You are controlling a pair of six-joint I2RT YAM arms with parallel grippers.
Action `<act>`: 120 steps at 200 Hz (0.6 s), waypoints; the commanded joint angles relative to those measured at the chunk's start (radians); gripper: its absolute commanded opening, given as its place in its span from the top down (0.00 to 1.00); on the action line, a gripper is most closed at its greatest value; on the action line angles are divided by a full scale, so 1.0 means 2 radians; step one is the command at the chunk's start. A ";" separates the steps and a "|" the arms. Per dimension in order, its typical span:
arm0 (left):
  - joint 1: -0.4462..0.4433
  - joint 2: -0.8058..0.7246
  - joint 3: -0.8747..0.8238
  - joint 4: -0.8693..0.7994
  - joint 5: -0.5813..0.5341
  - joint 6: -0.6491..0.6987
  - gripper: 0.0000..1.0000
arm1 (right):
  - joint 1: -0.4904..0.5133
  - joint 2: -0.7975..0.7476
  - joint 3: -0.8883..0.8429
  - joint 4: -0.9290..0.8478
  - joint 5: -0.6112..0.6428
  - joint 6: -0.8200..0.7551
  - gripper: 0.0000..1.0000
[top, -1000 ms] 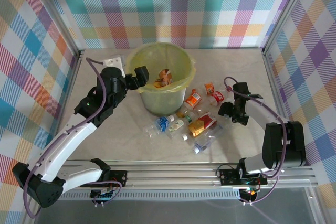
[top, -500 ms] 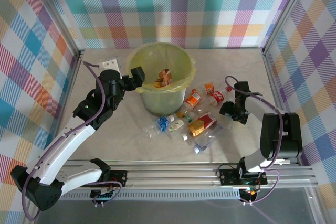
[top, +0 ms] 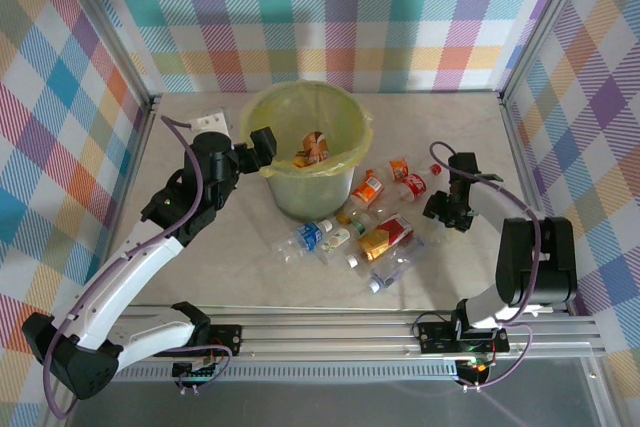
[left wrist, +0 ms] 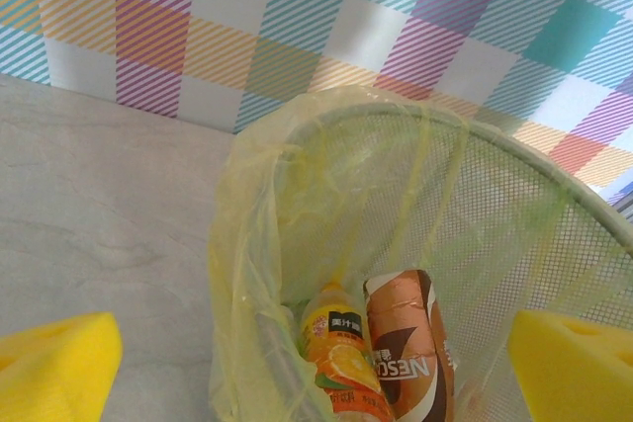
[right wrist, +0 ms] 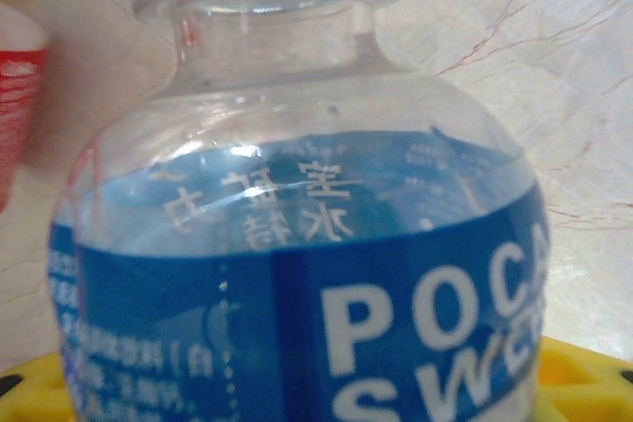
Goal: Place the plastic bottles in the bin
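The bin (top: 305,192), pale green with a yellow-green bag, stands mid-table. Two plastic bottles lie inside it, an orange juice one (left wrist: 341,363) and a brown-labelled one (left wrist: 407,343). My left gripper (top: 262,145) hangs open at the bin's left rim, its yellow pads (left wrist: 49,368) wide apart and empty. Several more plastic bottles (top: 385,237) lie scattered on the table right of the bin. My right gripper (top: 447,209) sits low at the cluster's right side. A clear blue-labelled bottle (right wrist: 297,274) lies between its yellow pads (right wrist: 584,382), which press against its sides.
The checked walls and metal frame posts (top: 520,77) close off the table on three sides. A white block (top: 212,119) on my left arm sits left of the bin. The rail (top: 330,332) runs along the near edge.
The right gripper has narrowed onto the blue-labelled bottle and shifted slightly away from me. The left gripper drew back a little from over the bin, staying open.
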 commanded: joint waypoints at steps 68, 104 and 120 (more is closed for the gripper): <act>-0.004 -0.003 0.001 0.011 0.042 -0.017 0.00 | 0.002 -0.238 0.015 0.011 -0.125 -0.052 0.55; -0.004 -0.002 0.002 0.041 0.111 -0.027 0.00 | 0.043 -0.307 0.024 0.062 -0.236 -0.076 0.55; -0.004 0.002 0.004 0.058 0.161 -0.032 0.00 | 0.080 -0.319 0.032 0.079 -0.251 -0.087 0.55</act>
